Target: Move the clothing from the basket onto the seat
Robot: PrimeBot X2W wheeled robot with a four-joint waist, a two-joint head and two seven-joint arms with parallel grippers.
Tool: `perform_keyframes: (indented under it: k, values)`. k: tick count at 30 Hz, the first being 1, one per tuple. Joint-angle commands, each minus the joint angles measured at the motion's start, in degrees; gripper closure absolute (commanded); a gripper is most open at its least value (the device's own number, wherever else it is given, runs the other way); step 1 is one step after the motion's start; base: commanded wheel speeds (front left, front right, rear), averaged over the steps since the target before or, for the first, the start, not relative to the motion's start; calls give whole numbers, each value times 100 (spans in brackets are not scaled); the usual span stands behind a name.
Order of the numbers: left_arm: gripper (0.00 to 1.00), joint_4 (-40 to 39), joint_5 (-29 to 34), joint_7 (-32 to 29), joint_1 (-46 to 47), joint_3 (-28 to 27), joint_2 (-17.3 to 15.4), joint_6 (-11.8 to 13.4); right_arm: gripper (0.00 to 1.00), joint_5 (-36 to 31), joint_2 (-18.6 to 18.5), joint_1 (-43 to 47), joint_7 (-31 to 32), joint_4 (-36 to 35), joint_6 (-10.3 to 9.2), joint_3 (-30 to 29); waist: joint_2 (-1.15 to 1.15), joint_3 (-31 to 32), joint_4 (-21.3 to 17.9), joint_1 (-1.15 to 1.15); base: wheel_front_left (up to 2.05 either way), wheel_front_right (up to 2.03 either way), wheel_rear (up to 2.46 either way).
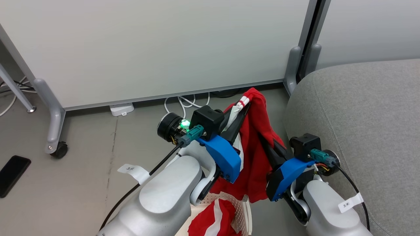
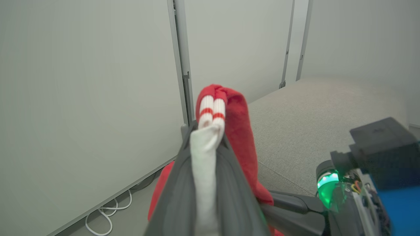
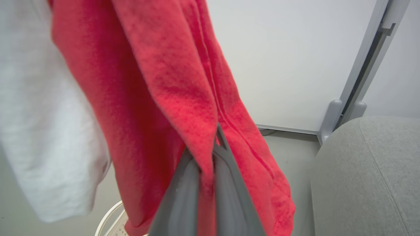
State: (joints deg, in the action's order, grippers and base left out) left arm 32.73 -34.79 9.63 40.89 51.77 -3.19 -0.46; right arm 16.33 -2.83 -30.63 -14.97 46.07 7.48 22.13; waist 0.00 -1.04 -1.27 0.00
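Both grippers clamp the same piece of clothing. The left gripper [image 1: 243,109] has its fingers closed on a white sleeve just under the cuff, as the left wrist view shows [image 2: 206,134], and the ribbed white cuff with its red stripes pokes up past the fingertips. The right gripper [image 1: 264,137] sits lower and nearer the seat [image 1: 361,114], its fingers pinched tight on a red fold [image 3: 206,147]. This lifted garment [image 1: 256,157] hangs in the air between the two arms. Its long axis runs roughly vertical, cuff end up and loose red hem down toward the basket [image 1: 244,213], whose perforated cream wall shows at the bottom edge of the head view. A white panel of it droops beside the red cloth in the right wrist view. The second garment [image 1: 213,219], red with white, lies crumpled inside the basket. The grey seat stands just to the robot's right of the hanging cloth, apart from it. A dark phone [image 1: 13,175] lies on the floor [image 1: 85,164], well to the left
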Motion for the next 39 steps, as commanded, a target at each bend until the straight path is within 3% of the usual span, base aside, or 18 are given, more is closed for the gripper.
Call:
perform_keyframes:
  k: [1,10,11,12,13,14,28,39]
  values:
    - [100,22,-39,30,63,-1,-31,37,100,32,-10,-29,-31,-25,3,8,0,-7,-12,0,0,0,0]
    - [100,45,-66,17,71,16,-61,47,100,44,-10,40,-32,-38,3,8,0,-7,-28,0,0,0,0]
    - [66,44,-77,4,67,20,-63,43,100,43,-10,45,-32,-41,3,11,0,-6,-29,0,0,0,0]
    - [42,46,-93,-18,60,28,-63,32,100,46,-10,47,-32,-43,3,14,0,-5,-29,0,0,0,0]
    - [4,44,-100,-25,58,34,-67,25,100,51,-10,52,-32,-46,3,11,0,-4,-28,0,0,0,0]
    - [0,42,-95,-30,55,40,-68,20,100,52,-10,61,-32,-46,3,3,0,1,-26,0,0,0,0]
    - [0,40,-153,186,-214,38,-144,107,100,51,-10,192,-32,5,3,-97,0,75,-14,0,0,0,0]
    - [0,-289,-28,561,-1108,-487,-457,176,100,90,-10,239,-31,-153,3,-337,0,37,-28,0,0,0,0]
